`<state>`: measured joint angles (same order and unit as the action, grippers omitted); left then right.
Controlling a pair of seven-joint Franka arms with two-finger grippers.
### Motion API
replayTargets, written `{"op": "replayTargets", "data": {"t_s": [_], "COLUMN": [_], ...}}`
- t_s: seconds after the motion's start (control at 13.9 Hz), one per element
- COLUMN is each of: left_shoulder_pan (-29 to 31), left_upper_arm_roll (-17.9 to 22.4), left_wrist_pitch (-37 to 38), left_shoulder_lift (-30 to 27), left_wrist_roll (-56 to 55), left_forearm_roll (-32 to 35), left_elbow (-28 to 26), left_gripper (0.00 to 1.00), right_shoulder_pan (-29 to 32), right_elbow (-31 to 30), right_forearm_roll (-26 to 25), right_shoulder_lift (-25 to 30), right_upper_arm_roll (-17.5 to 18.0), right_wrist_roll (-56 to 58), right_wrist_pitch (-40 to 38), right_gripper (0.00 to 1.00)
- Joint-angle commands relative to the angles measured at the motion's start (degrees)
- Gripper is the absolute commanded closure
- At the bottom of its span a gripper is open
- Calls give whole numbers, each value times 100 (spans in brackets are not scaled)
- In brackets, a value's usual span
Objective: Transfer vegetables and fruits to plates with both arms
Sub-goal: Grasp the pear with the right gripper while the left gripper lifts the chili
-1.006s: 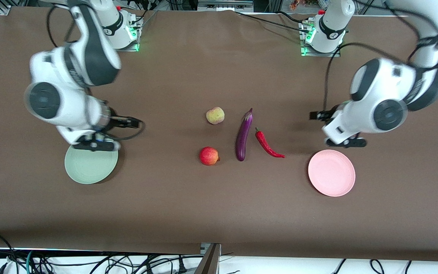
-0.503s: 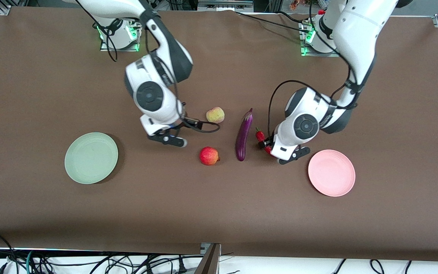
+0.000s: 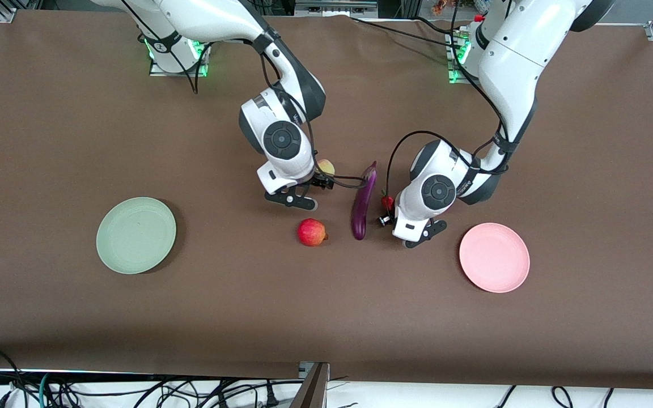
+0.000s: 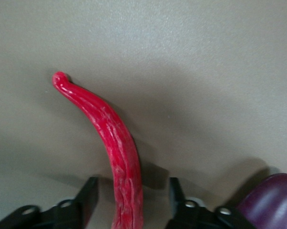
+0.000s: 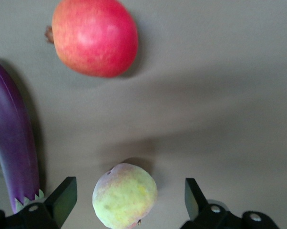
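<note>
The red chili pepper [image 4: 112, 138] lies on the brown table beside the purple eggplant [image 3: 363, 201], mostly hidden under the left hand in the front view. My left gripper [image 4: 132, 186] is low over it and open, with a finger on each side and a gap at both. My right gripper [image 5: 129, 188] is open well above the pale yellow-green fruit [image 5: 125, 195] without touching it. The red fruit [image 3: 312, 232] lies nearer the front camera. The mint green plate [image 3: 136, 235] and the pink plate [image 3: 494, 257] hold nothing.
The eggplant [image 5: 12, 138] lies close beside the right gripper's finger, and its end [image 4: 272, 202] is close to the left gripper. The green plate sits toward the right arm's end of the table, the pink plate toward the left arm's end.
Both arms have swung in from over the plates to the middle of the table. The right gripper has come down toward the pale fruit, the left round the chili.
</note>
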<state>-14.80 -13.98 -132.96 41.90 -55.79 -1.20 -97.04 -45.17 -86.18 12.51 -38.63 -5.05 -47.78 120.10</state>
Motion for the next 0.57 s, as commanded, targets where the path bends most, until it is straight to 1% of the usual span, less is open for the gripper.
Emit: {"op": "replayTargets", "data": {"t_s": [0.0, 0.36, 0.5], "left_shoulder_pan": [-67, 38, 100], "left_upper_arm_roll": [36, 36, 71], "left_wrist_pitch": [42, 112, 409], "left_shoulder_lift": [-6, -93, -286], "left_wrist_roll": [-64, -3, 6], "left_forearm_roll": [-39, -39, 31], "left_elbow": [89, 98, 141], "left_gripper": [100, 100, 100], "right_shoulder_pan": [-167, -343, -396], "right_elbow": [110, 93, 93], "right_forearm_roll": [102, 164, 164], "right_shoulder_lift": [-110, -224, -312], "right_upper_arm_roll": [-57, 13, 13], "right_wrist_roll": [-91, -99, -99], "right_wrist_pitch": [4, -4, 4], "right_gripper": [0, 0, 0]}}
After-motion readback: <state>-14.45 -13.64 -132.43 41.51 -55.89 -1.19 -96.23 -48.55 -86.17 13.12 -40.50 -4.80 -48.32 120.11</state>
